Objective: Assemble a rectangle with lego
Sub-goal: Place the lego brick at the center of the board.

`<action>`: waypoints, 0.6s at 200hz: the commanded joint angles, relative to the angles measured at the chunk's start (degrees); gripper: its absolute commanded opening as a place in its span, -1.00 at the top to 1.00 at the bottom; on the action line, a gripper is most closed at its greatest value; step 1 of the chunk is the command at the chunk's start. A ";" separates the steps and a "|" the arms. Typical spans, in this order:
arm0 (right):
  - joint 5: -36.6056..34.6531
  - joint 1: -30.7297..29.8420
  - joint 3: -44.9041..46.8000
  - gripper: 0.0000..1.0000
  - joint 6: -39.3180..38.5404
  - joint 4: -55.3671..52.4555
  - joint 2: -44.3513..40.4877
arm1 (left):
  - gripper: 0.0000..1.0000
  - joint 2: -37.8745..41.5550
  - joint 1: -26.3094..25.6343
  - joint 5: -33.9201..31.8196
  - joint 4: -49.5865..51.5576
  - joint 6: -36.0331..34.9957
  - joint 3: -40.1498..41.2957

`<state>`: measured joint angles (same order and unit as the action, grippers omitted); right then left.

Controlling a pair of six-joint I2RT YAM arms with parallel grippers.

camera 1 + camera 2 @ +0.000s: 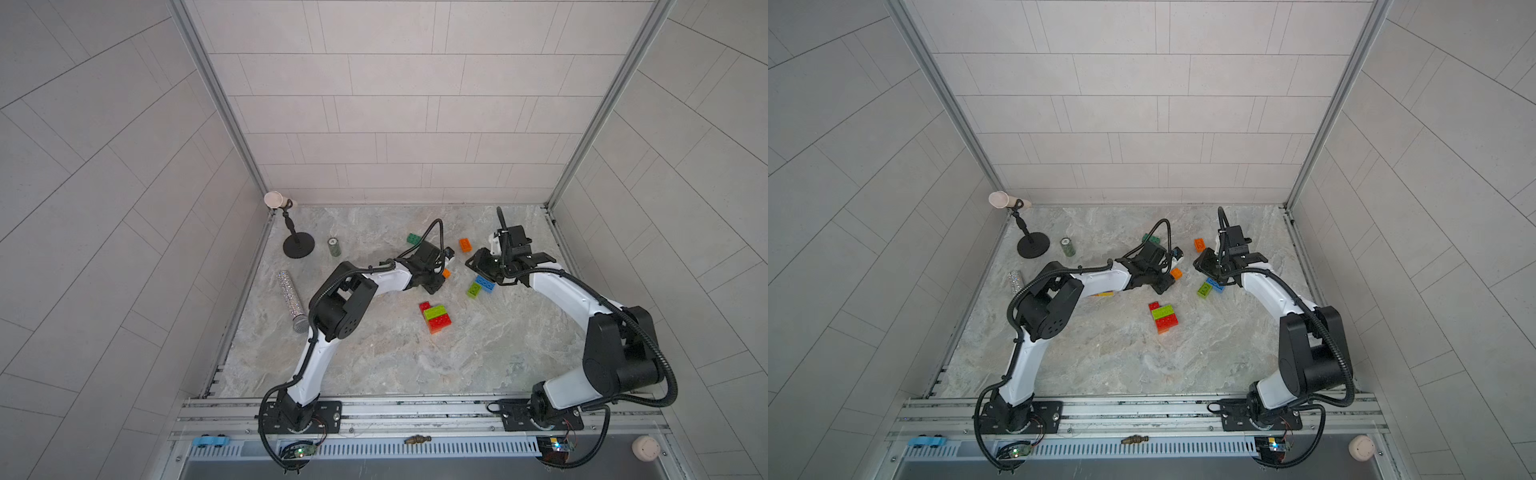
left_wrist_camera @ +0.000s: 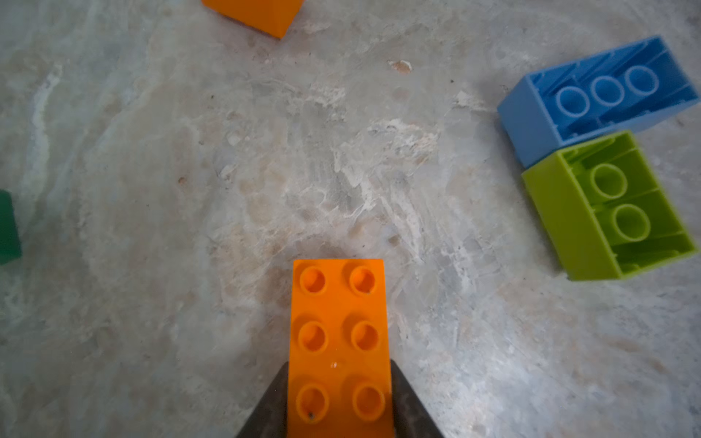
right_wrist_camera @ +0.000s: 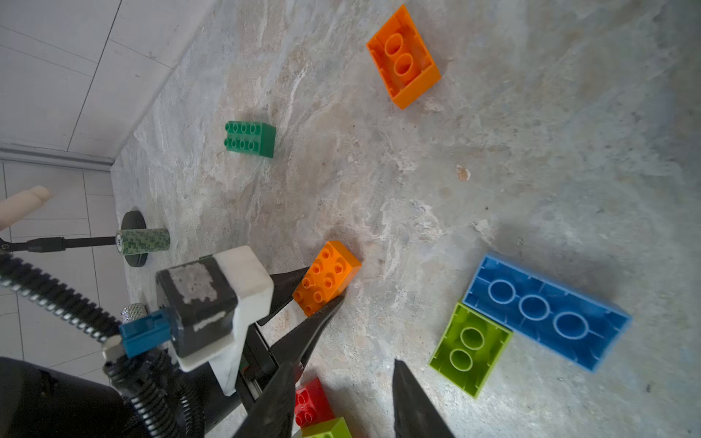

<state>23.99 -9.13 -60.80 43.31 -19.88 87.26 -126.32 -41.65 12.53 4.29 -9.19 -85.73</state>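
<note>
My left gripper (image 3: 322, 290) is shut on an orange lego brick (image 2: 339, 341), studs up, low over the marble table; both top views show the brick (image 1: 446, 273) (image 1: 1176, 273). My right gripper (image 3: 341, 398) is open, with part of a red and lime cluster showing on the table between its fingers; it hovers by a blue brick (image 3: 546, 311) and a lime brick (image 3: 468, 349), both lying studs down and touching. That joined cluster of red, lime and orange bricks (image 1: 434, 318) sits mid-table. Another orange brick (image 1: 465, 244) and a dark green brick (image 1: 413, 238) lie farther back.
A small green can (image 1: 334, 247) and a black stand (image 1: 298, 245) occupy the back left. A glittery silver microphone (image 1: 291, 295) lies along the left edge. Tiled walls close the table on three sides.
</note>
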 commanded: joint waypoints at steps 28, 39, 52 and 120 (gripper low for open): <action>-2.91 -0.68 -4.99 0.11 -4.21 -4.20 5.11 | -0.34 1.36 -0.02 0.53 2.65 -1.84 -0.58; -3.33 -0.71 -6.20 0.11 -4.86 -4.67 6.25 | -0.38 3.34 0.39 0.80 1.29 -0.87 0.67; -3.50 -0.89 -7.95 0.09 -6.30 -5.40 8.15 | -0.41 7.04 0.95 1.23 -0.87 0.77 3.03; -10.59 -7.92 -28.76 -0.31 -18.99 -17.67 27.02 | -0.50 28.39 6.70 0.86 -25.65 17.33 29.26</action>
<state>18.20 -14.00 -82.74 30.65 -30.41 108.77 -102.06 -37.21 14.15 -11.27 0.40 -62.87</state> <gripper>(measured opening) 0.633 0.748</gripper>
